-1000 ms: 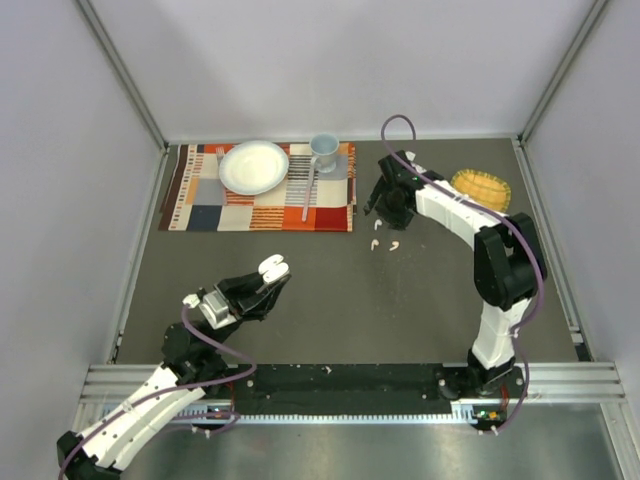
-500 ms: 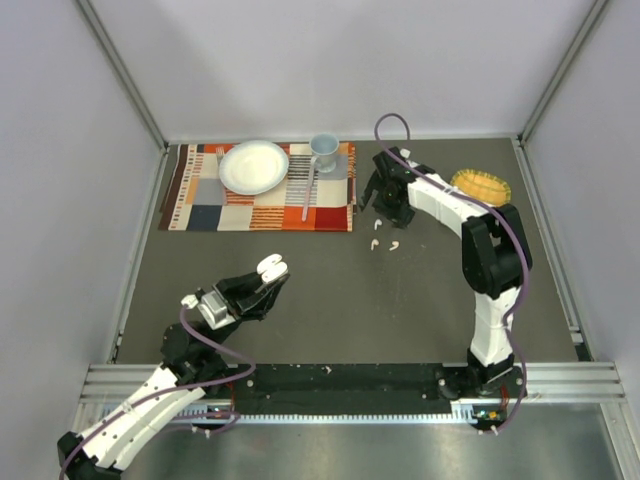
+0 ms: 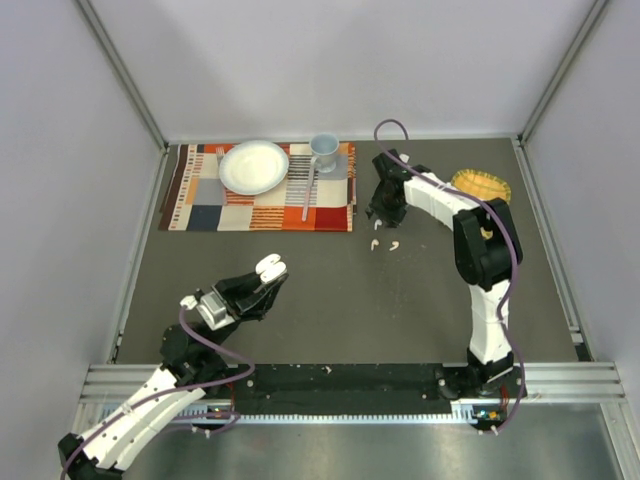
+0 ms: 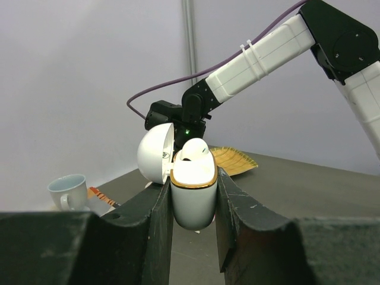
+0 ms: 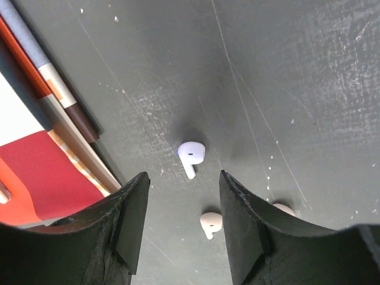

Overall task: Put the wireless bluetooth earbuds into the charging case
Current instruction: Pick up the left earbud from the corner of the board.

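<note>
Your left gripper (image 3: 262,280) is clamped on the charging case (image 4: 193,193), holding it up off the desk (image 5: 297,89) with the lid flipped open. One seated bud (image 4: 191,149) looks like it's in there already.

Your right gripper (image 3: 385,212) hangs over the loose ones, jaws apart, nothing in them. In the wrist view the target earbud (image 5: 191,153) lies flat on the desk right in line with the gap between the fingers. A neighbour earbud (image 5: 211,222) sits just beside it, closer to the camera.

My take:
- Drop straight down so the fingers straddle only the target.
- Pinch across the fat head rather than the skinny stem.
- Close gently, because these little things will probably squirt out sideways.
- Mind the placemat (image 5: 41,172) edge on the left finger's side.
</note>
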You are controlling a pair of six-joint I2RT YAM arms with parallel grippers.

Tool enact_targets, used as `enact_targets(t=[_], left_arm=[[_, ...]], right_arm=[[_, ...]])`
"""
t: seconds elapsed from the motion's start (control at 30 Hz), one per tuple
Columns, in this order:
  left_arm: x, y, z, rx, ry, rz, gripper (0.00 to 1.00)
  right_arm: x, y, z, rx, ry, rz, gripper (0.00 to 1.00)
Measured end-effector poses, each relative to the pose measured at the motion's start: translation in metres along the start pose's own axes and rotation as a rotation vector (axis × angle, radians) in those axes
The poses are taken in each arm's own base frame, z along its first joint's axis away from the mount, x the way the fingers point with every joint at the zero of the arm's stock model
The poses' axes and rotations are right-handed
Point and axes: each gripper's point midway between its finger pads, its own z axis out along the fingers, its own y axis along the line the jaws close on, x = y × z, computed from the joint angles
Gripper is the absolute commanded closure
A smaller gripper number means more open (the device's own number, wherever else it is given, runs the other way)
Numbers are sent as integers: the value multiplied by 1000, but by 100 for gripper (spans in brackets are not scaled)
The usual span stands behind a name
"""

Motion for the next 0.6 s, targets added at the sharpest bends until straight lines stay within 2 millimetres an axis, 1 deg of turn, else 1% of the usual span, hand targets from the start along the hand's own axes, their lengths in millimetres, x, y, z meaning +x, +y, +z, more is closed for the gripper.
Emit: enact_targets(t=[0.03,0.07,0.13,0.23,0.5,0.6], left_arm=[[0,0,0,0,2,3,100],[0,0,0,-1,2,7,100],[0,1,-1,-3,2,14,100],[1,2,-1,-8,4,20,100],[1,3,-2,-11,6,23,100],[1,3,-2,-11,6,25,100]], right_arm=[[0,-1,1,2,2,0,51],[1,-1,2,5,4,0,53],[1,-2,4,10,7,0,54],[2,-3,8,19,9,-1,59],[2,-3,17,31,15,-5,60],[2,-4,18,35,12,-6,61]])
